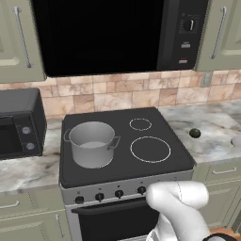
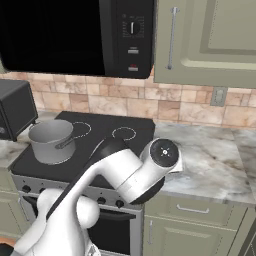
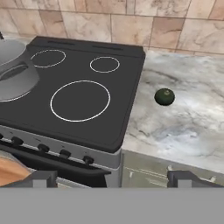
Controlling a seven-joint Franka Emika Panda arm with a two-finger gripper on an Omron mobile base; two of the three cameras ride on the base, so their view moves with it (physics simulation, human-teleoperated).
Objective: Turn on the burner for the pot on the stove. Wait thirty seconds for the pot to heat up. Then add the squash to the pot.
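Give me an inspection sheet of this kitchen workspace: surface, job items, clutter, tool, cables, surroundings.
Surface: marble counter on both sides of the stove, a black glass top with a silver front panel.
Job's things: pot, grey steel, no lid, stands upright on the front left burner. Squash lies on the counter right of the stove, apart from the pot. Knobs run in a row along the front panel.
Clutter: toaster oven on the counter left of the stove.
Tool: open, holding nothing, fingertips low in the hand view, in front of the stove.
Cables: nothing seen.
Surroundings: microwave above the stove, tiled backsplash, pale green cabinets.
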